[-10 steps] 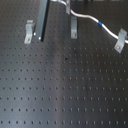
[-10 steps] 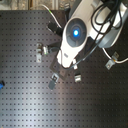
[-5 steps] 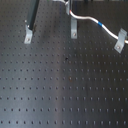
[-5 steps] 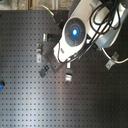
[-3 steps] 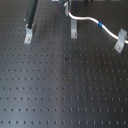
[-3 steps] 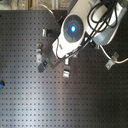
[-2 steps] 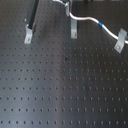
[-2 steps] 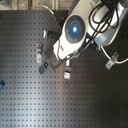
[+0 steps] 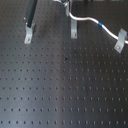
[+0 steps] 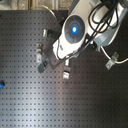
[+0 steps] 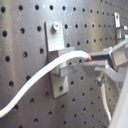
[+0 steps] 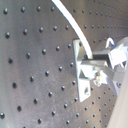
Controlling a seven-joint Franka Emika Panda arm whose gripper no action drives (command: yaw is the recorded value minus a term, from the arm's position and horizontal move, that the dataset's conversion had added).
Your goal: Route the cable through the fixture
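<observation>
The cable (image 9: 89, 20) is a thin white cord with a blue band (image 9: 100, 24). In the first exterior view it runs from the top edge across the middle metal clip (image 9: 74, 30) to the right clip (image 9: 120, 40). My gripper (image 11: 102, 59) is shut on the cable at a red mark along its length. That mark lies just beside a clip (image 11: 60, 75) in both wrist views. In the second wrist view the cable (image 12: 75, 27) slants down to the clip (image 12: 82, 70) at the fingertips. The arm's blue-lit body (image 10: 74, 29) hides the grasp in the second exterior view.
A third clip (image 9: 28, 36) stands at the first exterior view's left, under a dark bar (image 9: 31, 12) of the gripper assembly. More clips (image 10: 39, 49) (image 10: 66, 73) (image 10: 111, 60) dot the black perforated board (image 9: 65, 90). A small blue object (image 10: 2, 85) sits at the second exterior view's left edge.
The gripper has turned somewhat but hardly moved from its place. The dark bar now sits higher over the left clip. The cable's run has hardly shifted.
</observation>
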